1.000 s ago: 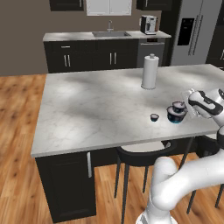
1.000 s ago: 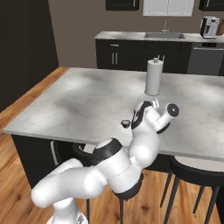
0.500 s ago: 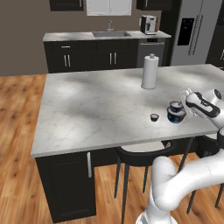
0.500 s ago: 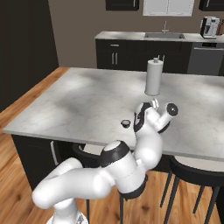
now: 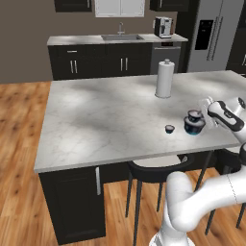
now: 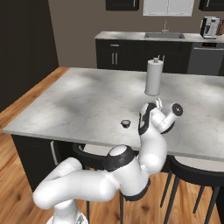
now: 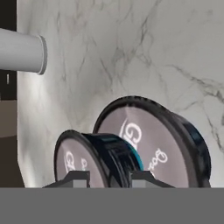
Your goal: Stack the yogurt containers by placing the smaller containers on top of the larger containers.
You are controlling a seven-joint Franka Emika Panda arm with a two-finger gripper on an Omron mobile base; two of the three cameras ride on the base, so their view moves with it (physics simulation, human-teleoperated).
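Observation:
The widest yogurt container [image 5: 194, 127] stands on the island near its right front edge, dark with a teal base band. The mid-sized container [image 5: 194, 115] sits directly over it, and my gripper [image 5: 202, 114] is shut on it from the right. In the hand view the mid-sized container [image 7: 89, 158] lies between my fingertips [image 7: 77, 177] with the widest container [image 7: 154, 144] close behind; I cannot tell whether they touch. My gripper [image 7: 107, 177] grips its dark side. The tiny dark container [image 5: 169, 129] stands apart to the left, also the tiny container [image 6: 126, 123]. My arm hides both bigger tubs in the right base view.
A tall white paper-towel roll [image 5: 164, 79] stands behind the tubs, the same roll [image 6: 153, 78] [image 7: 22, 51]. The island's front edge [image 5: 144, 156] runs close by, with dark stools [image 5: 153, 166] beneath. A back counter holds a sink [image 5: 119, 37] and a coffee machine [image 5: 162, 27].
My hand has barely moved with the mid-sized container, which is still over the widest one. The jaws have narrowed a little. The tiny container has not moved.

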